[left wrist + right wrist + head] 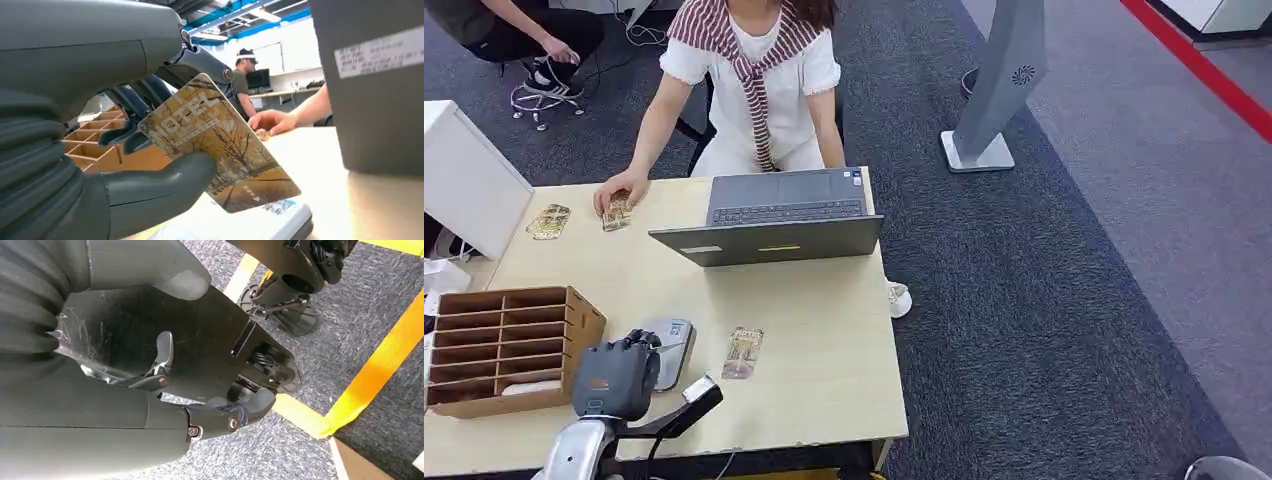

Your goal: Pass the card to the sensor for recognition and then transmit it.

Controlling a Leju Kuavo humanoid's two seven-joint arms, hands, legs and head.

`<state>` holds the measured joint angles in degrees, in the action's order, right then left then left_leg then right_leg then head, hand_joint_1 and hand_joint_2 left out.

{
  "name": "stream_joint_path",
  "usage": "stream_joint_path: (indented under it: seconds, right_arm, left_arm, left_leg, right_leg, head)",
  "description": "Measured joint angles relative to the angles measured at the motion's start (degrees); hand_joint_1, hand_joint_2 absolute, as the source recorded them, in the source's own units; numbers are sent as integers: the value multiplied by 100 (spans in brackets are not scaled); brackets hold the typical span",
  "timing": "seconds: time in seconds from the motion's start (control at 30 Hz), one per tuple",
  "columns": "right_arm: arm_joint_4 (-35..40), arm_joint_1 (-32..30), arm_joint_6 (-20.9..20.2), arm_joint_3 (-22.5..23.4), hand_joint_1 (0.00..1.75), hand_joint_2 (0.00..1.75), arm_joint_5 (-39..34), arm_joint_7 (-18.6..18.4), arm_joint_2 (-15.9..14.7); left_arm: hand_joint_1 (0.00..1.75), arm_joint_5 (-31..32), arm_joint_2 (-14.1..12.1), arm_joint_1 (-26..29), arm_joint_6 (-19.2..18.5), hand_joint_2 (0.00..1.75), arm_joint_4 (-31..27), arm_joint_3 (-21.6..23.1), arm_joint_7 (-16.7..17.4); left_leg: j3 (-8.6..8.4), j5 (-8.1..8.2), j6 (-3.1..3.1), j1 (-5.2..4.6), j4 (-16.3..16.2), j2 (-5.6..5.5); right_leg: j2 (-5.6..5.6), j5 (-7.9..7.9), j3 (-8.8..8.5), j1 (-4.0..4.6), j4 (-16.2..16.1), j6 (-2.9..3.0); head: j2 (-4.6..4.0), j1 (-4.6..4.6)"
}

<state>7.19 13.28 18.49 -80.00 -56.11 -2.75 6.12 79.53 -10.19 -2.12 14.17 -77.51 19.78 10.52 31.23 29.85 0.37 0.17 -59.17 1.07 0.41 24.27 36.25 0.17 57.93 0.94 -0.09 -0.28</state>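
The left hand (pixel 617 377) pinches the brown tree-printed plastic card (pixel 220 145) directly over the flat grey sensor pad (pixel 672 352), long axis apparently toward two o'clock; the seated person (pixel 754 90) waits at twelve.

The head view is bright and even, with soft, faint shadows under the laptop (pixel 774 222). In the left wrist view, ceiling lights and a white window glow hard behind, and the person (pixel 242 80) far back looks fuzzy. The card (pixel 220 142) is sharp. The right wrist view is darker, and the close hand (pixel 165 365) looks sharp.
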Motion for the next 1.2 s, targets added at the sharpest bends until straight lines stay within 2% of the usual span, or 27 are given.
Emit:
stream_joint_path:
  seconds: [0.17, 0.27, 0.9, 1.2]
  right_arm:
    - [0, 6, -2, -26, 0, 175, 0, -31, 0]
    - [0, 9, -2, -31, 0, 175, 0, -37, 0]
    - [0, 18, -26, -131, 0, 175, -4, -4, 0]
    - [-2, 20, -52, -146, 0, 175, -31, -13, 0]
  left_arm:
    - [175, 219, 35, -36, -31, 175, 158, -205, 318]
    - [175, 233, 39, -37, -49, 175, 217, -343, 360]
    - [175, 268, 101, -90, -132, 175, 490, -612, 386]
    - [175, 250, 114, -108, -313, 175, 538, -625, 349]
  left_leg:
    - [-1, 0, 0, 0, 0, 0]
    - [-2, 0, 0, 0, 0, 1]
    - [-3, 1, 2, 0, 0, 0]
    - [-8, 0, 0, 0, 0, 0]
  right_leg:
    - [0, 0, 0, 0, 0, 0]
    - [1, 0, 0, 0, 0, 0]
    - [-2, -1, -4, 0, 1, 1]
    - [-2, -1, -9, 0, 1, 1]
  head:
    - [0, 0]
    - [0, 0]
    - [0, 0]
    - [0, 0]
